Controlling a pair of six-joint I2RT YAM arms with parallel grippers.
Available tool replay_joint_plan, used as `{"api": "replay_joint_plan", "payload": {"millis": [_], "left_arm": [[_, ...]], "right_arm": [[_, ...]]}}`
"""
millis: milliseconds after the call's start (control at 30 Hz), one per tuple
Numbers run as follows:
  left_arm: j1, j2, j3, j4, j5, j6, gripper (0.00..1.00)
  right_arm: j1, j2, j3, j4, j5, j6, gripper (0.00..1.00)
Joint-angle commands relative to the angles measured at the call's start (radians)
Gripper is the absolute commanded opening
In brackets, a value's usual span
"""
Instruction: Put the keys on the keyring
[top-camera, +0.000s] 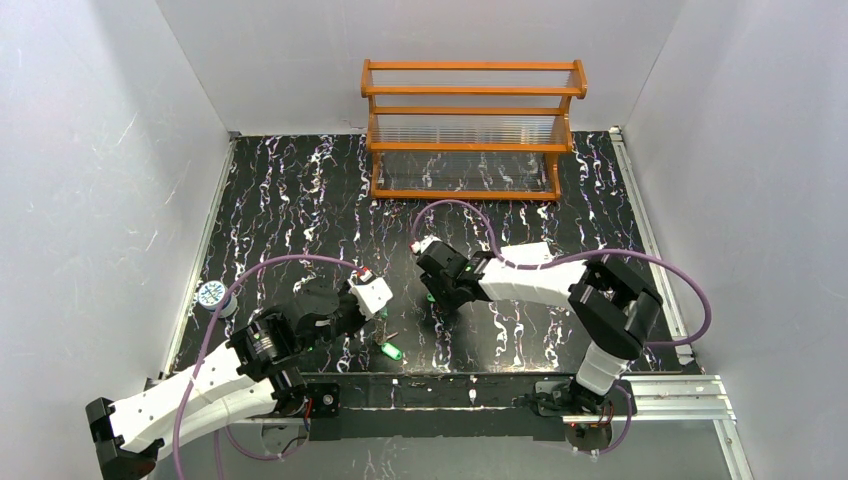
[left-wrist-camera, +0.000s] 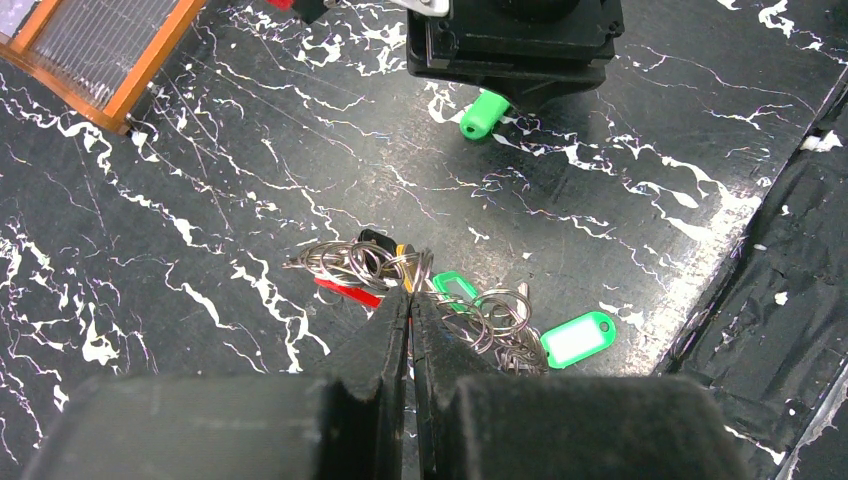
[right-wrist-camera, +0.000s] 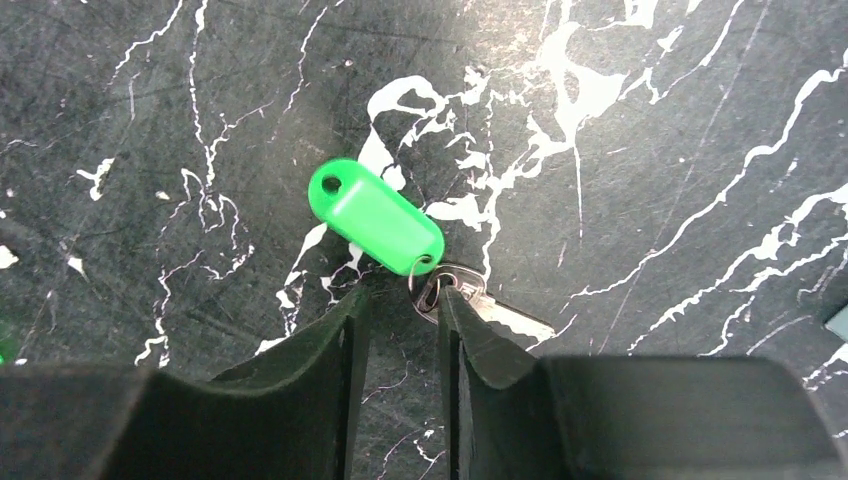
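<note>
The keyring shows in the left wrist view as a tangle of metal rings (left-wrist-camera: 365, 262) with a red strip (left-wrist-camera: 345, 291) under it. Two green tags lie beside it, one near (left-wrist-camera: 455, 290) and one further right (left-wrist-camera: 578, 338), which also shows from above (top-camera: 388, 350). My left gripper (left-wrist-camera: 411, 292) is shut, its tips pinching a ring of the tangle well above the table. My right gripper (right-wrist-camera: 403, 296) is open and low over a third green tag (right-wrist-camera: 375, 215) joined by a small ring to a silver key (right-wrist-camera: 485, 308). Its right fingertip (right-wrist-camera: 452, 305) rests on the key's head.
An orange wooden rack (top-camera: 470, 130) stands at the back of the black marbled table. A small blue-and-white round object (top-camera: 211, 294) lies at the left edge. The two grippers work close together near the table's front edge (top-camera: 450, 378).
</note>
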Motion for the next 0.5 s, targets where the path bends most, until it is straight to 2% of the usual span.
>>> {"api": "replay_joint_plan", "payload": {"millis": [0, 267, 333, 467], "left_arm": [[-0.004, -0.001, 0.039, 0.015, 0.003, 0.005, 0.00], [-0.004, 0.000, 0.038, 0.015, 0.004, 0.004, 0.00], [-0.005, 0.002, 0.039, 0.014, 0.005, 0.004, 0.00], [-0.005, 0.010, 0.039, 0.015, 0.013, 0.004, 0.00]], "right_arm": [[0.030, 0.037, 0.022, -0.018, 0.111, -0.009, 0.34], [0.043, 0.009, 0.025, -0.014, 0.145, -0.013, 0.07], [0.043, -0.008, 0.023, -0.013, 0.132, -0.014, 0.02], [0.041, -0.060, 0.012, 0.004, 0.081, -0.018, 0.01]]}}
